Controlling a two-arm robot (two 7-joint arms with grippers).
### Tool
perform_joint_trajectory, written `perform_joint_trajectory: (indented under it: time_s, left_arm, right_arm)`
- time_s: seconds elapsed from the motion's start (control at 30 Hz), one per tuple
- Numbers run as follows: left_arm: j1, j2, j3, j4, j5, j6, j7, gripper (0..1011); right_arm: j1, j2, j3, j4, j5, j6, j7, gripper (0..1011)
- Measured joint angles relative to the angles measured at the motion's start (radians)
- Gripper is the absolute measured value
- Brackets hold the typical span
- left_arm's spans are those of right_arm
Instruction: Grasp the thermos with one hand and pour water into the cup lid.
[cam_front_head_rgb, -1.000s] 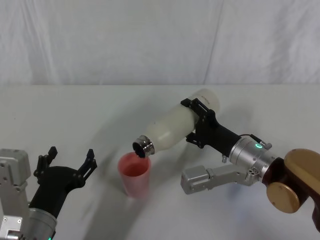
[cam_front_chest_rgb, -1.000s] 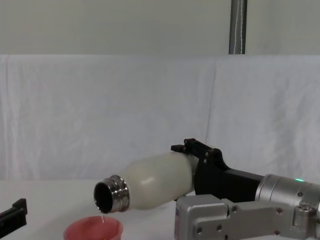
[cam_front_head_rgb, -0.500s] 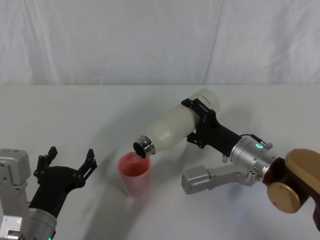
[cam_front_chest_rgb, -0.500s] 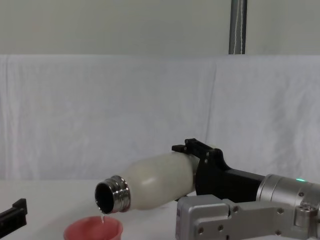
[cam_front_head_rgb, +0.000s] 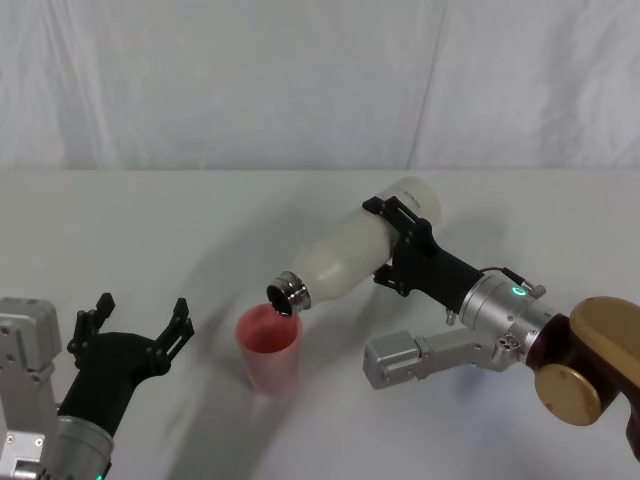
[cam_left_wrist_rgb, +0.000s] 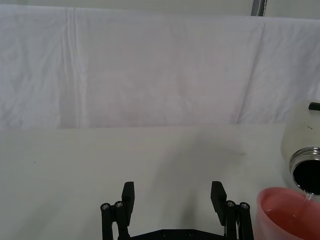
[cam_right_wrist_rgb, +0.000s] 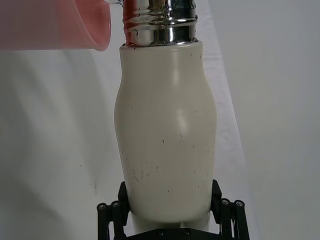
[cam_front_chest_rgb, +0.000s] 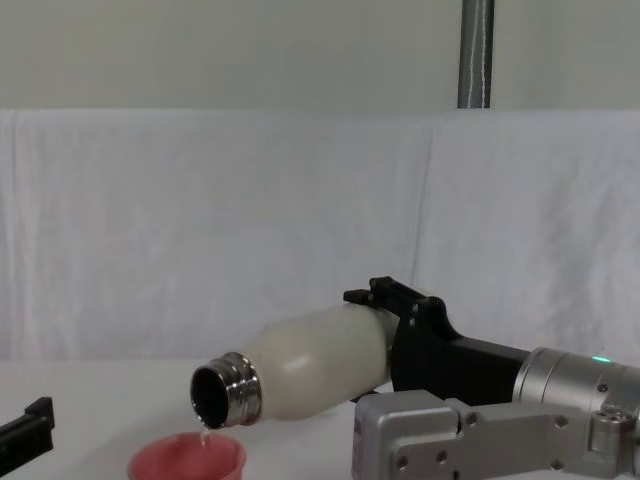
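Over the middle of the white table (cam_front_head_rgb: 150, 230), the thermos (cam_front_head_rgb: 345, 254) lies tipped well past level, its long axis running from the rounded base up at the far right down to the steel neck at the near left. The open mouth points down and toward the robot's left, hanging right above the cup lid (cam_front_head_rgb: 268, 348). In the chest view the neck (cam_front_chest_rgb: 225, 391) sits just over the pink rim (cam_front_chest_rgb: 187, 460), and there's a thin thread of water dropping from the lip, though it is faint enough that I'd call it a trickle at most. The cup lid stands upright on the table, and liquid seems to show inside it in the left wrist view (cam_left_wrist_rgb: 287, 212).

The right gripper (cam_front_head_rgb: 402, 247) has the bottle clamped around its lower body, black fingers (cam_right_wrist_rgb: 226, 212) pressed against either side of the cream wall in the right wrist view. The silver-grey forearm reaches in from the right.

Down at the near left, the left gripper (cam_front_head_rgb: 137, 322) rests low beside the cup lid, well short of touching it, fingers spread wide with nothing between them.
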Motion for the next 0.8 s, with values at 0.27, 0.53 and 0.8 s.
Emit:
perform_joint_trajectory:
  time_s: [0.27,0.53,0.8]
  left_arm:
    - [0.0,0.0,0.0,0.0,0.0,0.0,0.0,1001]
    - [0.0,0.0,0.0,0.0,0.0,0.0,0.0,1001]
    - [0.0,0.0,0.0,0.0,0.0,0.0,0.0,1001]
  right_arm:
    - [0.001,0.001,-0.001,0.001,-0.003,0.0,-0.003,952]
    - [0.002,0.002,-0.003,0.0,-0.005,0.001,-0.003,952]
    - [0.003,0.002,-0.004,0.0,-0.006,0.001,-0.005,952]
